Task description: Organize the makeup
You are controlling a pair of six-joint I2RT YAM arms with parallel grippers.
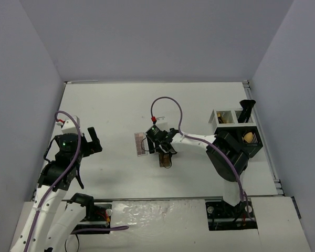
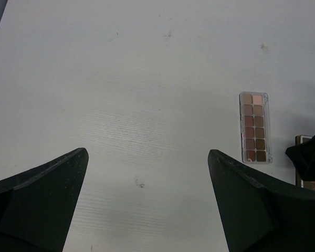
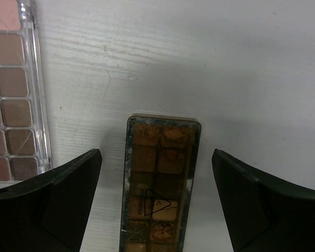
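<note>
Plain white table (image 1: 115,105) boxed in by grey walls (image 1: 42,52), nothing fancy. Over on the right side there's a black-and-white organizer rack (image 1: 220,116) with a tan sponge (image 1: 248,137) sitting in one compartment and what look like black brushes (image 1: 247,110) standing up at its back corner. The two palettes are out in the middle of the table. The pink palette (image 2: 256,127) lies flat, and the brown palette (image 3: 160,184) is just beside it, close but not touching as far as I can tell. The right gripper (image 3: 156,153) hovers right over the brown one with its fingers spread wide, one on each long side, not gripping anything yet. The left gripper (image 2: 147,152) is also spread wide, over bare table well to the left and holding nothing. My guess on handling: the brown palette is a light, stiff, hard plastic case with a slick clear lid, so it'll probably slide if it gets nudged instead of pinched. I'd squeeze it across the narrow width, on the long edges near the middle. It's thin and flat on the table, so the fingertips need to get way down low. I wouldn't drop it either, since pressed powder cracks easily.
</note>
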